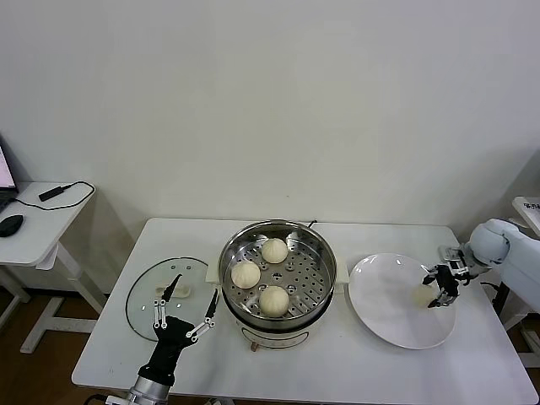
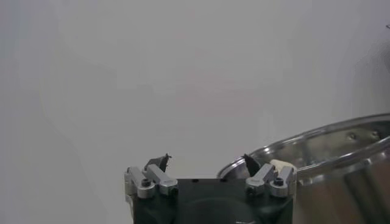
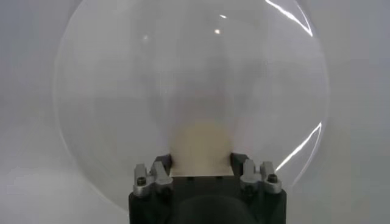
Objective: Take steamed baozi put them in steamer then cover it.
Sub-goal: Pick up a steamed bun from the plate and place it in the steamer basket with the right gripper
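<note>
The steamer (image 1: 230,256) stands mid-table with three baozi on its perforated tray (image 1: 274,250) (image 1: 245,273) (image 1: 274,299). One more baozi (image 1: 421,295) (image 3: 201,143) lies on the right part of the white plate (image 1: 380,295) (image 3: 122,91). My right gripper (image 1: 439,291) (image 3: 200,162) is closing on it, one finger on each side. The cover (image 1: 145,295), a clear glass lid, lies flat left of the steamer. Over its near right edge my left gripper (image 1: 197,285) (image 2: 206,159) hovers open and empty, with the steamer's rim (image 2: 329,145) beside it.
A small white side desk (image 1: 38,228) stands off to the left with a black mouse (image 1: 10,224) and a cabled device (image 1: 52,193). A wall closes the back. The table's front edge runs just below the left gripper's wrist.
</note>
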`<action>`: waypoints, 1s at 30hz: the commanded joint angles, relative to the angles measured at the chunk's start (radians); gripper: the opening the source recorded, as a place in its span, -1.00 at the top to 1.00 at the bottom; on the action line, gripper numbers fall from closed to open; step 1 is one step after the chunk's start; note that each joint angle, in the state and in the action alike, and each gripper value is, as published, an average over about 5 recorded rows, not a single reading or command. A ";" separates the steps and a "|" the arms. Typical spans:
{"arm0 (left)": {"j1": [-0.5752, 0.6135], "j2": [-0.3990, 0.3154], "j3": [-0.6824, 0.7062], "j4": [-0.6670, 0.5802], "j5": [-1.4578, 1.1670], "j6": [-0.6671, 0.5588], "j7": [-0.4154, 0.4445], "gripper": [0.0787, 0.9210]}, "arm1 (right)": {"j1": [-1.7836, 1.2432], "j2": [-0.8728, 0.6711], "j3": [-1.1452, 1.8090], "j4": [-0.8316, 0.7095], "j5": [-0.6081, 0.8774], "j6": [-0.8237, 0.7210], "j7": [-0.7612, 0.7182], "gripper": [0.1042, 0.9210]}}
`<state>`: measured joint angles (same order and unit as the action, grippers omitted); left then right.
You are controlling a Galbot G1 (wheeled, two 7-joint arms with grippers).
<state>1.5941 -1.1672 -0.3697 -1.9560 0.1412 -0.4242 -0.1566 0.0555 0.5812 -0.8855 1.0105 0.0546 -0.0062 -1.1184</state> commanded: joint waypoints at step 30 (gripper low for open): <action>-0.013 0.005 0.021 0.002 0.003 -0.004 -0.006 -0.77 | 0.729 0.510 -0.691 0.426 0.569 -0.266 0.042 -0.30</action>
<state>1.5808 -1.1618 -0.3480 -1.9529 0.1443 -0.4285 -0.1621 0.7800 0.9588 -1.5093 1.4299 0.5919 -0.2350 -1.1231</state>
